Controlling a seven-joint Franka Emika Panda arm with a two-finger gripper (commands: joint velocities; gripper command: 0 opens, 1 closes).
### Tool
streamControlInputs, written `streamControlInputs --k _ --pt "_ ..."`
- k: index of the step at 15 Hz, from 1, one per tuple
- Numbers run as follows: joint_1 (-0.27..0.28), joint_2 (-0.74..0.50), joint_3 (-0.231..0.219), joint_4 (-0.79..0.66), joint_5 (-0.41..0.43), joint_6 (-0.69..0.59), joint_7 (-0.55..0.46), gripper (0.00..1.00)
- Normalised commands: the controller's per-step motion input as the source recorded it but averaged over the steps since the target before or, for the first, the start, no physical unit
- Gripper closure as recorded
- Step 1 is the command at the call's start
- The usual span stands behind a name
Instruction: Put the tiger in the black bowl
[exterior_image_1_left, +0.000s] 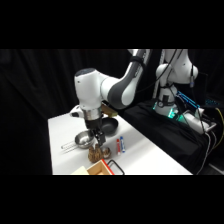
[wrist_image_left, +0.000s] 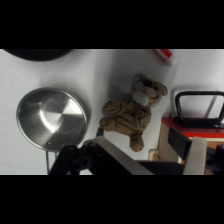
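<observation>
The tiger (wrist_image_left: 131, 117), a striped tan-and-brown toy, lies on the white table between the silver cup and the tan box. My gripper (wrist_image_left: 140, 145) hangs just above it, open, with one finger on each side of the toy's lower body and not closed on it. In the side view the gripper (exterior_image_1_left: 99, 145) comes straight down over the tiger (exterior_image_1_left: 98, 154). The black bowl (exterior_image_1_left: 110, 124) sits behind the gripper, farther back on the table. In the wrist view only the rim of the black bowl (wrist_image_left: 37, 53) shows, at the top left.
A shiny silver cup (wrist_image_left: 51, 117) with a handle stands close beside the tiger. A tan box (wrist_image_left: 192, 132) with a red edge and a black handle lies on the other side. A red-and-white tube (exterior_image_1_left: 120, 145) lies nearby. The table's front edge (exterior_image_1_left: 75, 172) is close.
</observation>
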Motion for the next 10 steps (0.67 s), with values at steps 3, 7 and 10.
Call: streamControlInputs --k 3,7,10 --pt "0.05 0.25 0.014 0.18 0.046 0.14 0.08 0.0" --pt "0.038 0.26 0.025 0.22 0.052 0.1 0.05 0.0" --pt "0.036 0.21 0.028 0.22 0.044 0.08 0.04 0.0"
